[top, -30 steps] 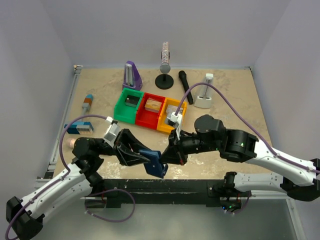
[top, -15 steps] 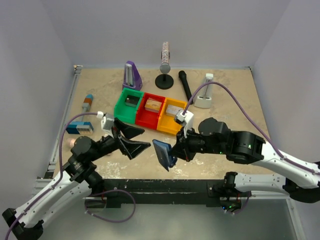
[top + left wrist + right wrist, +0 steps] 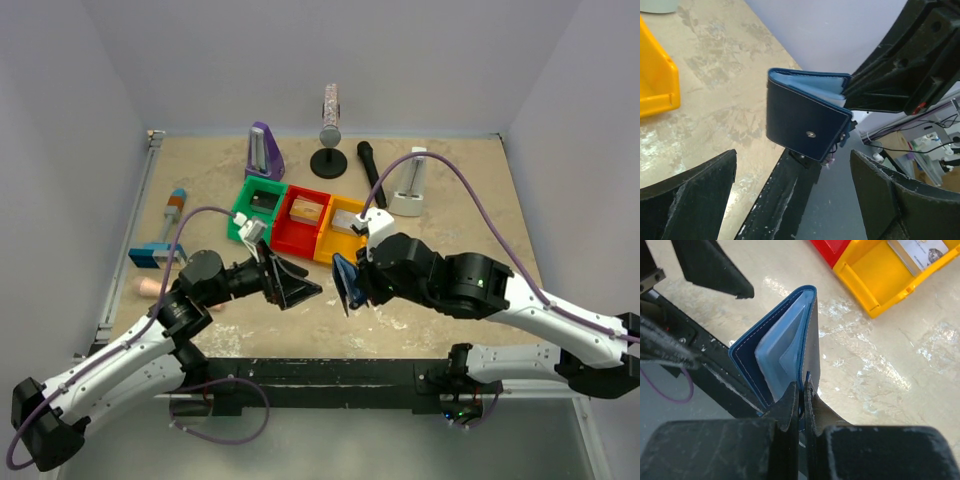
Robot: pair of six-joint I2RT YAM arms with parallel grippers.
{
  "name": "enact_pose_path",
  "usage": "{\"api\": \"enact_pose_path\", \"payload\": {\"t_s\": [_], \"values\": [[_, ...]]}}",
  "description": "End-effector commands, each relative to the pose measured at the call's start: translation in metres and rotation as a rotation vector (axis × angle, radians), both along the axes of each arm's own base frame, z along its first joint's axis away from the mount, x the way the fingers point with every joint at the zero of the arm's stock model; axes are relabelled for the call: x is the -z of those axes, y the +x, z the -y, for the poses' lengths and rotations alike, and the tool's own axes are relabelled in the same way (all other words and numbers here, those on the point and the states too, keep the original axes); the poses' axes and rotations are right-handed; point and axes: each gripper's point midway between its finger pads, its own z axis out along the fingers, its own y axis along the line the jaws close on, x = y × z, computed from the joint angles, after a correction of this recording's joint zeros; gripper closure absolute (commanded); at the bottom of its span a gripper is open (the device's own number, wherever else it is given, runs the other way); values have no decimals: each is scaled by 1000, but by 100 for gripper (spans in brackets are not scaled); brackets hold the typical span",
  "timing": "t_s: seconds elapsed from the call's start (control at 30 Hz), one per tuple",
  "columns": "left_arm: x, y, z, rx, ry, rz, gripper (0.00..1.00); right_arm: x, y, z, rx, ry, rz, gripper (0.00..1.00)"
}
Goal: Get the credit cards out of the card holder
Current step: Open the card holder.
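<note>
The card holder (image 3: 347, 283) is a dark navy bifold hanging in the air over the table's near edge. My right gripper (image 3: 801, 390) is shut on one flap of the card holder (image 3: 785, 345), which gapes slightly and shows its pale blue lining. In the left wrist view the card holder (image 3: 807, 127) shows its outer face with the silver snap. My left gripper (image 3: 794, 165) is wide open a short way from it, touching nothing. Seen from above, the left gripper (image 3: 292, 287) sits just left of the holder. The credit cards are hidden.
Green (image 3: 255, 212), red (image 3: 303, 218) and yellow (image 3: 340, 235) bins stand just behind the grippers. Farther back are a purple metronome (image 3: 263, 152), a round-based stand (image 3: 329, 150), a black microphone (image 3: 368, 170) and a white dock (image 3: 408, 190). A blue brush (image 3: 155, 257) lies at left.
My left gripper opened wide and moved slightly toward the bins. The right gripper carried the holder away from the front rail toward the bins.
</note>
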Motion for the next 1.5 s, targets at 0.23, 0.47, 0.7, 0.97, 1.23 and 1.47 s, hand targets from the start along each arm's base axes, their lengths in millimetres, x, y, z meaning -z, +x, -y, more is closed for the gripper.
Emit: {"api": "enact_pose_path", "payload": {"t_s": [0.23, 0.47, 0.7, 0.97, 1.23, 1.47], "values": [[-28, -5, 20, 36, -60, 52, 0, -22, 15, -6, 132, 89, 13, 100], [-20, -5, 21, 30, -61, 57, 5, -24, 9, -10, 122, 148, -12, 100], [-21, -2, 23, 26, -61, 70, 14, -21, 6, -11, 139, 181, -42, 100], [-15, -1, 30, 33, -23, 63, 23, -22, 5, -12, 148, 203, -54, 100], [-7, 7, 31, -5, 26, 52, 31, -22, 4, -16, 140, 210, -64, 100], [-4, 15, 28, -48, 73, 54, 42, -19, 2, -18, 119, 201, -70, 100]]}}
